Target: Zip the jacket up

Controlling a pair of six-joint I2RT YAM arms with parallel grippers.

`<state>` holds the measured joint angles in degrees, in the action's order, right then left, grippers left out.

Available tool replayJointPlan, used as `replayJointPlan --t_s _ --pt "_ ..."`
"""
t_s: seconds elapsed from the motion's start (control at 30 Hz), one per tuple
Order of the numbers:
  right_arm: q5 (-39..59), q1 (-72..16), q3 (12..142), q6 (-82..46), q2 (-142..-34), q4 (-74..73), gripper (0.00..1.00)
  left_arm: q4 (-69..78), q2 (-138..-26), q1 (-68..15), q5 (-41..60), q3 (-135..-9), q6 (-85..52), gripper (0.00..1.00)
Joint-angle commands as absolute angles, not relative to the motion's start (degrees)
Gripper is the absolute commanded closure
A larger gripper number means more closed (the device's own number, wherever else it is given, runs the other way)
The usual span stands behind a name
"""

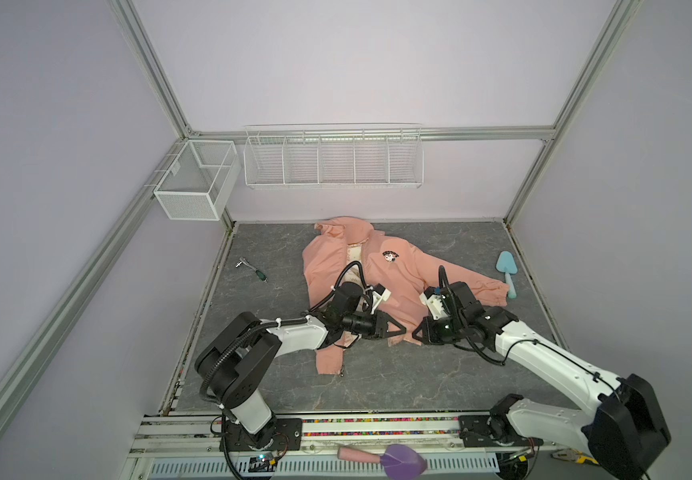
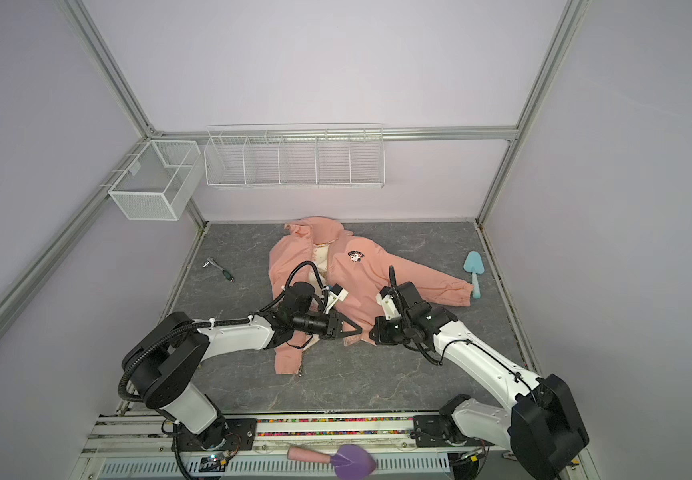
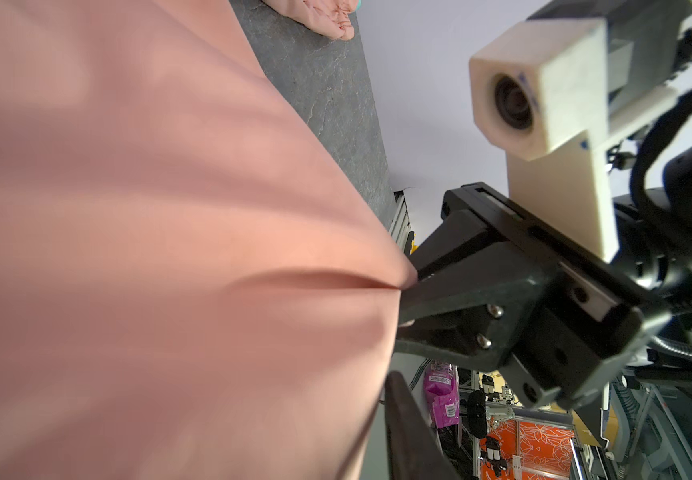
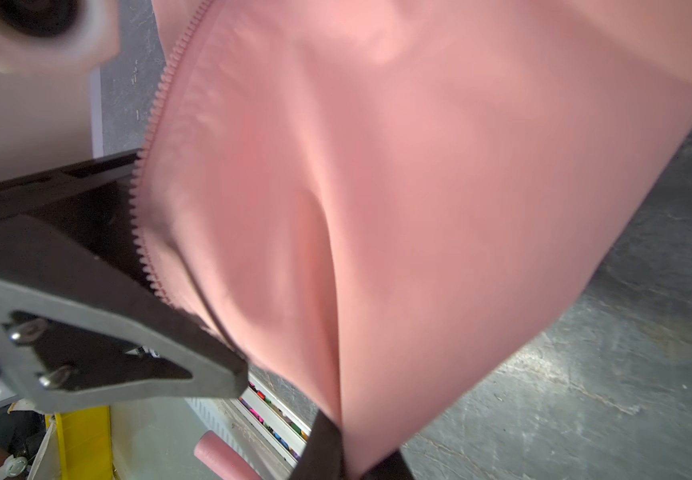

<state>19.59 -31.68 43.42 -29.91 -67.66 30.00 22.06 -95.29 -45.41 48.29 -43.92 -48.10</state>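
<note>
— Salmon-pink hooded fabric jacket (image 1: 410,274): zipping yet?
— No, it's lying open on the grey marbled worktop (image 1: 377,382). My left fingers (image 4: 205,353) are still closing, and my right fingers (image 3: 439,286) are pinching one front panel's hem.

The jacket (image 1: 402,274) is smooth salmon-pink cloth with a faint sheen. Its zip teeth (image 4: 144,216) look like moulded pink plastic. The desk (image 1: 377,374) top is matt grey with stone-like veins. The right hand (image 3: 408,286) is matt black plastic with bright metal screws (image 3: 495,309). The wall baskets (image 1: 331,166) are white-coated wire.
</note>
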Motion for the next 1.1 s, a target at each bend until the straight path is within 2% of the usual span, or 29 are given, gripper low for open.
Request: replayJointPlan --t_s 0.0,0.23,0.4,0.43,0.53,0.7,0.9,1.07 --pt "21.09 -30.94 44.17 -27.69 -66.88 32.34 0.91 23.82 -97.25 -45.70 48.87 -45.84 -47.82 0.74" --pt "21.53 -30.28 43.53 -27.42 -66.38 32.53 0.91 24.82 -98.49 -45.79 50.00 -46.57 -48.39 0.76" --pt "21.79 -30.03 43.44 -27.83 -66.21 32.03 0.86 24.21 -98.59 -45.79 50.37 -46.56 -48.03 0.99" --pt "21.89 -30.06 43.22 -28.22 -65.90 31.76 0.83 24.49 -98.61 -45.81 50.43 -46.53 -48.23 1.00" --pt "21.82 -29.91 42.31 -30.24 -64.07 30.78 0.68 26.14 -99.03 -45.79 50.69 -46.67 -49.74 1.00" --pt "21.10 -29.94 39.11 -37.72 -57.29 28.10 0.34 32.02 -99.92 -45.79 51.37 -45.19 -54.91 1.00" --pt "22.33 -30.49 34.58 -48.62 -48.32 23.93 0.24 44.31 -100.85 -45.83 52.42 -41.22 -65.27 1.00" --pt "21.43 -34.96 30.52 -59.65 -42.92 15.66 0.19 46.02 -100.11 -45.88 52.82 -39.90 -67.72 1.00"
